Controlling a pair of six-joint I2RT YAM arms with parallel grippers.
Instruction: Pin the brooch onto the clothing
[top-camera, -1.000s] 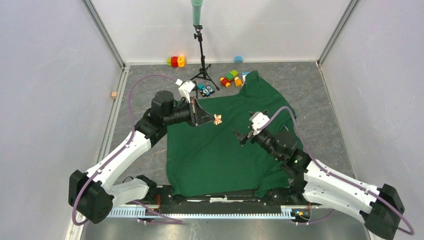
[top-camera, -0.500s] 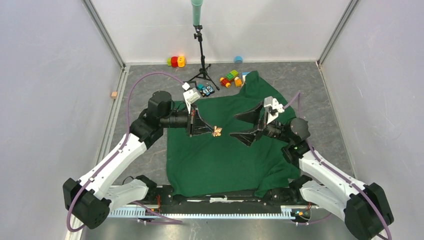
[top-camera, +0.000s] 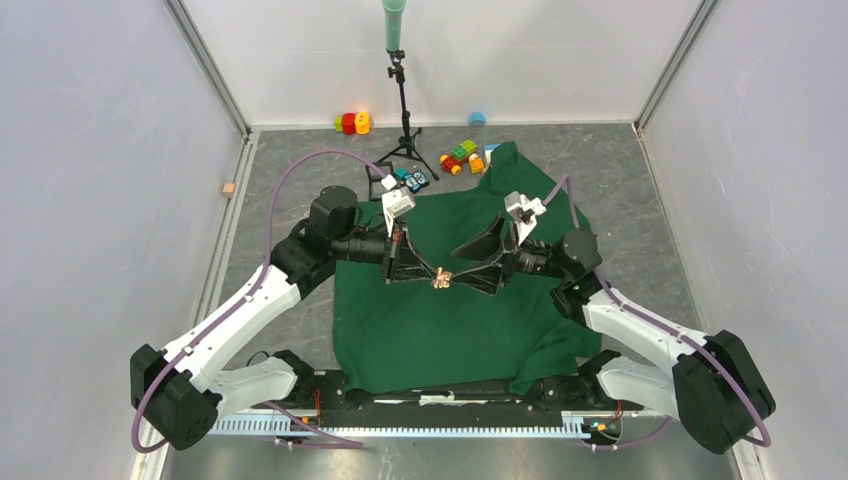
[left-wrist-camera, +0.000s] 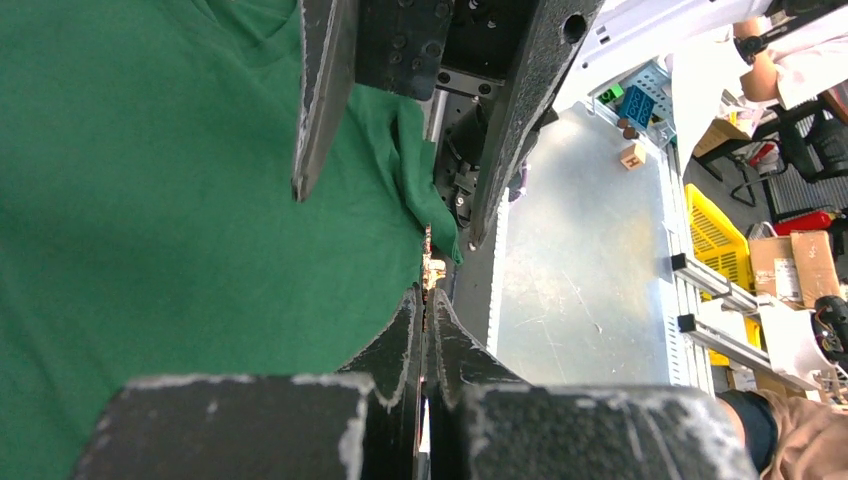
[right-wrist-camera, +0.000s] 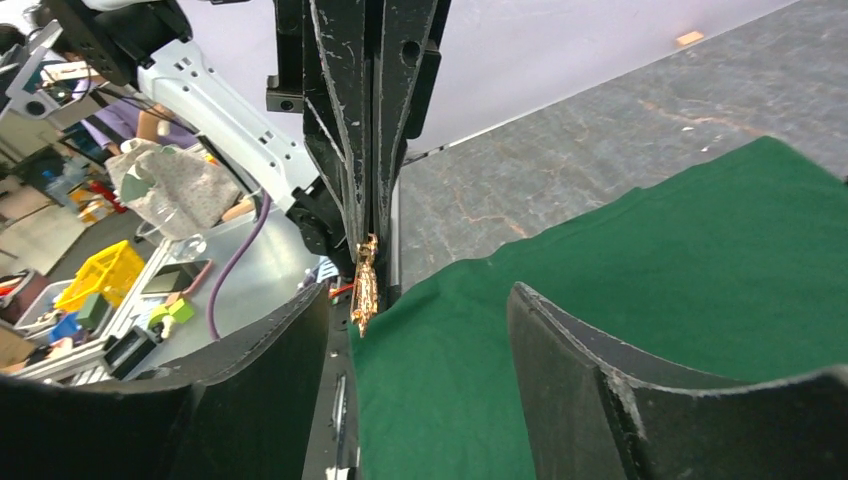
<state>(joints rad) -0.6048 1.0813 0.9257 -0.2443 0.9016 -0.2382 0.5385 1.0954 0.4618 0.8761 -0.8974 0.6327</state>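
The dark green T-shirt (top-camera: 450, 300) lies spread on the floor between the arms. My left gripper (top-camera: 432, 274) is shut on the brooch (top-camera: 441, 279), a small pale gold flower-shaped pin, and holds it above the middle of the shirt. In the left wrist view the brooch (left-wrist-camera: 432, 266) sticks out edge-on past the closed tips of that gripper (left-wrist-camera: 428, 297). My right gripper (top-camera: 460, 270) is open and faces the left one, its jaws on either side of the brooch (right-wrist-camera: 365, 283) without touching it. In the right wrist view the right gripper (right-wrist-camera: 415, 305) stands wide over the shirt (right-wrist-camera: 640, 260).
A black tripod stand (top-camera: 404, 110) stands at the back centre. Coloured toy blocks (top-camera: 352, 123) and more blocks (top-camera: 462, 156) lie along the back, by the shirt's far edge. A small tan cube (top-camera: 229, 189) sits at the left wall.
The right gripper moved toward the left one over the shirt. The left carried the brooch toward the front; the right swung up and left and now brackets the brooch with open jaws.
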